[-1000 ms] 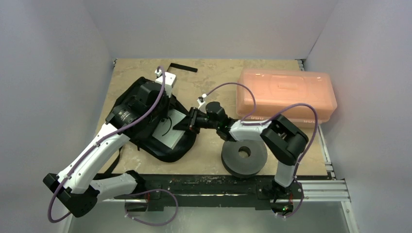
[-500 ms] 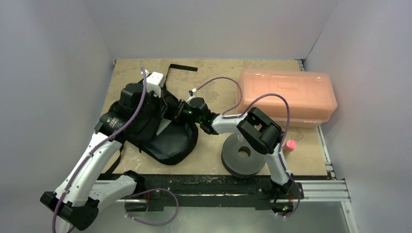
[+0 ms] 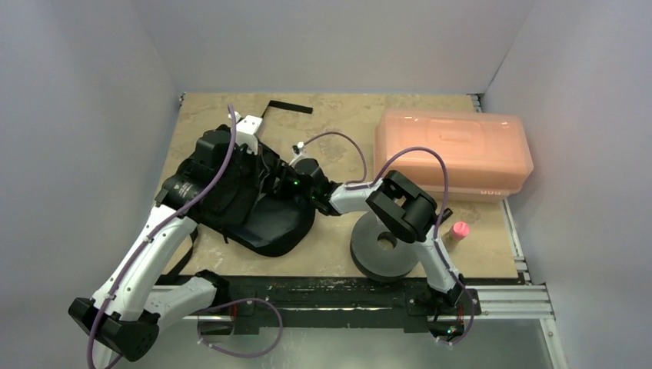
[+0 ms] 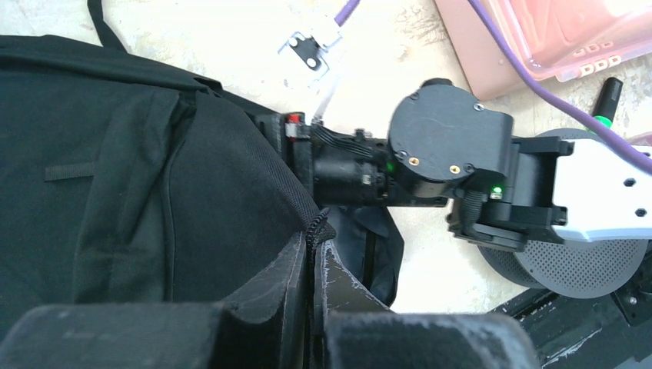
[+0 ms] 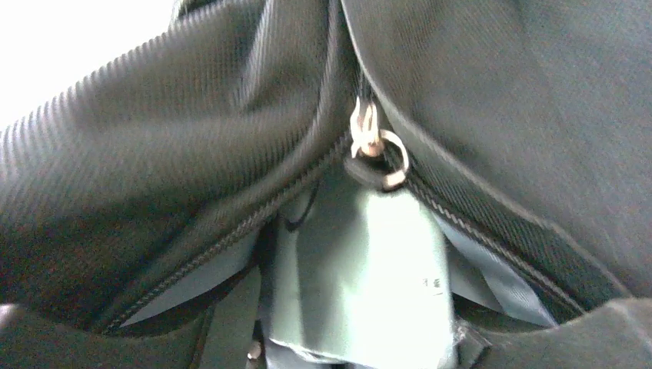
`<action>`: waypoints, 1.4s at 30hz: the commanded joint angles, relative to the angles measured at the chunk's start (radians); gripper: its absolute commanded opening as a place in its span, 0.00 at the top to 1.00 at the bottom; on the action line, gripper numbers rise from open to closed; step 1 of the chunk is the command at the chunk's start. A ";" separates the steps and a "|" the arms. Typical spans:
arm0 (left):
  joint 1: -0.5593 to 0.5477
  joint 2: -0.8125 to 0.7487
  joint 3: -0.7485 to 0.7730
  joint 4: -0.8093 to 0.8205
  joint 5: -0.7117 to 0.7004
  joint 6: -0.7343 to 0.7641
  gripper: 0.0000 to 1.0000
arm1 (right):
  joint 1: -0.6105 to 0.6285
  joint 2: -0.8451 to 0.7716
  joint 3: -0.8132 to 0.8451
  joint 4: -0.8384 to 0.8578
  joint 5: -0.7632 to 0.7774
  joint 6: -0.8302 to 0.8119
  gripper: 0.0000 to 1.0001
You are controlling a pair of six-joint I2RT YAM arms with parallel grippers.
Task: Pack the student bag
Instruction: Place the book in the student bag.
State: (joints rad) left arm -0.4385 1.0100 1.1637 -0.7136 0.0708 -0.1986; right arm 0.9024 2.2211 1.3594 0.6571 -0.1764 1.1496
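Note:
The student bag [image 3: 231, 196] is a floppy black backpack lying at the left of the table; it fills the left half of the left wrist view [image 4: 138, 177]. My left gripper [image 3: 257, 163] is shut on the bag's zipper edge [image 4: 315, 231] and holds the opening up. My right gripper [image 3: 283, 181] reaches into that opening from the right. In the right wrist view a pale white flat item [image 5: 361, 269] sits between its jaws, under the zipper pull [image 5: 374, 152]. The top view hides the white item under the bag cloth.
A translucent orange lidded box [image 3: 454, 152] stands at the back right. A dark grey round spool [image 3: 387, 247] lies near the front, with a pink-capped small bottle [image 3: 458, 231] to its right. A black strap [image 3: 289, 107] lies at the back.
My right gripper has pushed left into the bag with the white item, which the cloth now covers. My left gripper has kept holding the bag's edge in place. The pink-capped bottle has come into view.

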 commanded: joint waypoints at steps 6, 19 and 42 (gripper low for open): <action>0.000 0.010 0.020 0.046 0.021 -0.008 1.00 | 0.001 -0.193 -0.216 0.145 -0.082 -0.113 0.29; -0.002 0.011 0.007 0.058 0.063 0.001 1.00 | 0.025 -0.009 0.036 0.213 -0.115 -0.127 1.00; -0.002 0.032 0.015 0.015 0.012 0.005 1.00 | 0.000 -0.527 -0.196 -0.624 0.102 -0.840 0.23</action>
State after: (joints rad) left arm -0.4389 1.0481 1.1637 -0.7212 0.0715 -0.1978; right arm 0.9039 1.7676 1.1294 0.2729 -0.1867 0.5362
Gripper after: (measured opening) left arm 0.028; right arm 0.746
